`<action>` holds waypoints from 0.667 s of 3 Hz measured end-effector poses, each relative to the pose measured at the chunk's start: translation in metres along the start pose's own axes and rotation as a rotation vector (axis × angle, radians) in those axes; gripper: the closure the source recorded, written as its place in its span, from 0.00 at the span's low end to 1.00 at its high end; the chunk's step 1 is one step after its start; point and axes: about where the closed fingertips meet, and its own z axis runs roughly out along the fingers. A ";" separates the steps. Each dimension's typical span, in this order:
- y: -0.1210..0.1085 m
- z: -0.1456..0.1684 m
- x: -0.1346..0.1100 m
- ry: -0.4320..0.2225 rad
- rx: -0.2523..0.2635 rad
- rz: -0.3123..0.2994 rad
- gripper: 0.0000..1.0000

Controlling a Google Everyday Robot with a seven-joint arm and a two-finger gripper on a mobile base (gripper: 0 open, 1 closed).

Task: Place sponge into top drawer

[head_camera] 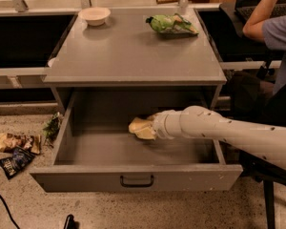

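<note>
The two-finger gripper (150, 126), at the end of the white tubular arm (219, 130), is hovering inside the wide grey open top drawer (133, 175) and is releasing the pale yellow soft rectangular sponge (139, 128). The sponge is sitting at the gripper's tip, within the drawer; contact with the floor beneath cannot be determined. Above and beyond the gripper, a green snack bag (171, 25) and a small cream bowl (94, 15) are resting on the grey cabinet top (133, 56), well apart.

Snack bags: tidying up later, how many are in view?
3: green snack bag on the cabinet top; tan bag and dark bag on the floor left of the top drawer. Others may be hidden. The gripper is in that drawer, at the sponge.
</note>
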 end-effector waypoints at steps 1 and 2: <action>-0.005 -0.002 0.002 -0.011 0.003 0.010 0.11; -0.009 -0.019 0.002 -0.029 0.027 0.017 0.00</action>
